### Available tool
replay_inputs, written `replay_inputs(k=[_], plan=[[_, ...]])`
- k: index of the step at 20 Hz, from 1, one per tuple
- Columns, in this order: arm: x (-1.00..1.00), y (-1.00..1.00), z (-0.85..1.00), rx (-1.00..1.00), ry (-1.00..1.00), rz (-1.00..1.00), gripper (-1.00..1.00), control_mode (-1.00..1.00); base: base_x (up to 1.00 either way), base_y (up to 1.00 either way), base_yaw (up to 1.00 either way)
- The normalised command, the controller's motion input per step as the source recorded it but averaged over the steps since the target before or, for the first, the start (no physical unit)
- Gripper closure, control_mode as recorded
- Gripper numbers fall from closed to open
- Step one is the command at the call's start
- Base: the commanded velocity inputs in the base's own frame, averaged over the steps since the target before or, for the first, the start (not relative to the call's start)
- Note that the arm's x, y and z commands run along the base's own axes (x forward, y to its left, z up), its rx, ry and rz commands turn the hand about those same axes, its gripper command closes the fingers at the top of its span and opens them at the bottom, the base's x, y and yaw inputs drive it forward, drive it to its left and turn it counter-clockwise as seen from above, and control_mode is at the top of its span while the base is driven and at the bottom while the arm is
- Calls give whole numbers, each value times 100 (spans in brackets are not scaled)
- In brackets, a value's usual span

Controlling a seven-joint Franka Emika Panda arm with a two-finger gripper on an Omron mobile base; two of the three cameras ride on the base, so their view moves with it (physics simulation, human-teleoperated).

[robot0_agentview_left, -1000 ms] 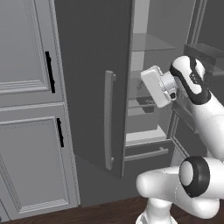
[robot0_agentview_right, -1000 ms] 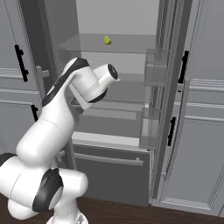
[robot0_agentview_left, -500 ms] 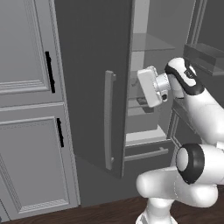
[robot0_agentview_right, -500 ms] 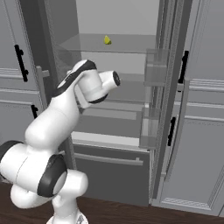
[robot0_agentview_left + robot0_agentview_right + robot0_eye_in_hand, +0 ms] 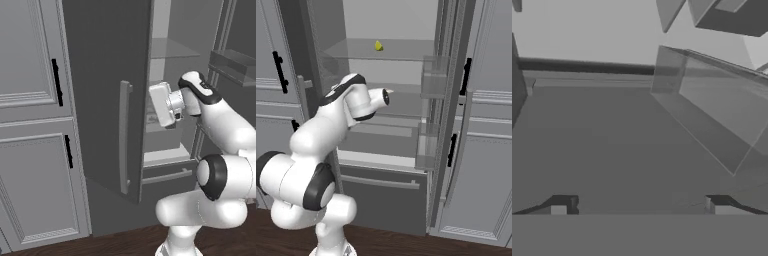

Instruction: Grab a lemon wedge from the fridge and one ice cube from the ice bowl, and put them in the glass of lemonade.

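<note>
Yellow-green lemon wedge (image 5: 378,46) waits on the fridge (image 5: 105,75) upper glass shelf as the empty gripper (image 5: 639,209), jaws spread wide, has swung inward between the open doors, well below it.

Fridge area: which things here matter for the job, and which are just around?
For the job:
- lemon wedge, on the upper glass shelf
- fridge, doors open
- gripper, open, empty, between the open doors

Just around:
- door bins
- bottom drawer
- panelled cabinets with black handles
</note>
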Motion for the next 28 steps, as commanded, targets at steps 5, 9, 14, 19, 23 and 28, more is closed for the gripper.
replay_inputs(k=[5, 9, 14, 19, 23, 28], plan=[[-10, 57, -3, 2, 0, 0, -100, -100, 0, 0, 0], [-25, 57, 0, 3, -4, 0, -100, -100, 0, 0, 0], [-67, 76, 0, 4, -3, 1, -100, -100, 0, 0, 0], [-75, 100, 0, 1, -1, 0, -100, -100, 0, 0, 0], [-66, 100, 2, 0, -1, 0, -100, -100, 0, 0, 0], [-40, 97, 15, 0, -1, 0, -100, -100, 0, 0, 0]])
